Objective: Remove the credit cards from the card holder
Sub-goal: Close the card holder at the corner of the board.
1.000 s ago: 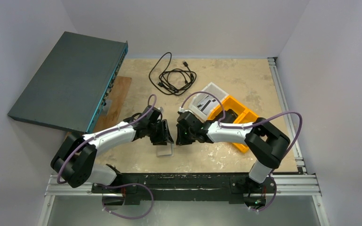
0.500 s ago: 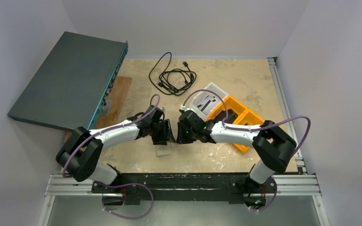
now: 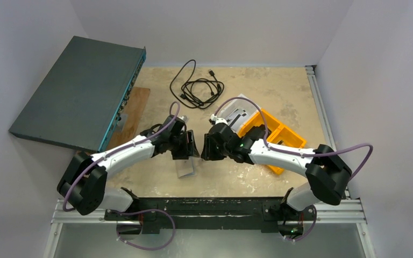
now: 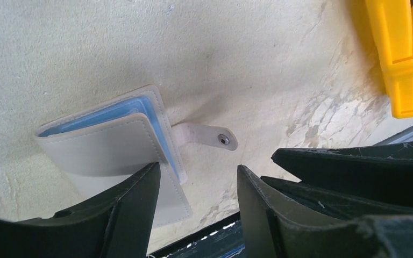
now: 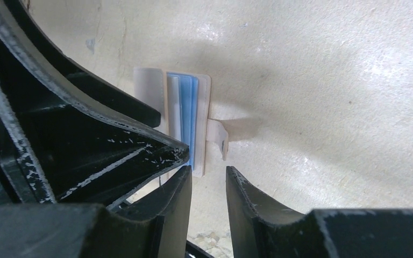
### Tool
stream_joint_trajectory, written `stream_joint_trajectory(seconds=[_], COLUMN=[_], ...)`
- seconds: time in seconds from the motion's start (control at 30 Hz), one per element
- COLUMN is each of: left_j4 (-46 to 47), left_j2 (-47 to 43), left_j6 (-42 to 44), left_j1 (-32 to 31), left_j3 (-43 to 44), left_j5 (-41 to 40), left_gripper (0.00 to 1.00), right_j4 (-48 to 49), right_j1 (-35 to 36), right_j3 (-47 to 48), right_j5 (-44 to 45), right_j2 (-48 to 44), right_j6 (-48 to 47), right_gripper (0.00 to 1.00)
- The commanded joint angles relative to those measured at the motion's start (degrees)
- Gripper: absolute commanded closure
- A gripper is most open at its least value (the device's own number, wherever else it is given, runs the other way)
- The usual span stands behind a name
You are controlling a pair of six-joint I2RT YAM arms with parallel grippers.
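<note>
Card holder (image 4: 113, 145): flat on the desk (image 4: 247, 64), top cover part-lifted, blue-grey inside showing; the orange bin (image 4: 390, 54) stands well apart to its right
Closure tab (image 4: 207, 137): unsnapped, lying out from the holder's right edge
Left tool (image 4: 196, 172): fingers wide apart, empty, over the holder's far right part; contact cannot be told
Right tool (image 5: 208, 177): fingers slightly apart, empty, well above the desk, just right of the holder's tab edge
Cards: not distinguishable from the blue sleeves
Step in hand: likely spreading the holder open
Doing it well: press the bottom cover down with one tool, pinch only the top cover's edge with the other, and lift slowly so the holder neither slides nor folds shut
</note>
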Motion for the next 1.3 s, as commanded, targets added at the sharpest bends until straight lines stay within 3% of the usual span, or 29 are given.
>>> stream_joint_trajectory(seconds=[0.0,0.47,0.67,1.0,1.27], left_j4=[-1.9,-10.7,-3.7,3.1,-2.4], left_j2=[-2.2,-5.9,-4.5,6.6,-0.1], left_j6=[2.0,4.7,3.0,0.5,2.6], left_j1=[-0.1,-0.1,-0.1,-0.1,-0.1], left_j3=[2.8,3.8,-0.1,-2.3,1.5], left_j5=[-1.2,-10.6,-6.1,-2.2,-3.7], left_gripper=[0.46,0.44,0.43,0.43,0.36], right_j4=[-1.1,-1.3,-1.4,-2.1,-3.1], right_j1=[0.1,-0.3,-0.3,-0.4,-0.5], right_j3=[0.4,0.0,0.5,0.2,1.3], right_j5=[2.9,3.0,3.0,3.4,3.7], right_j2=[-2.3,-3.0,-2.6,-2.8,-4.1], right_j6=[0.9,1.0,0.8,0.7,0.6], right_gripper=[0.7,0.69,0.69,0.69,0.69])
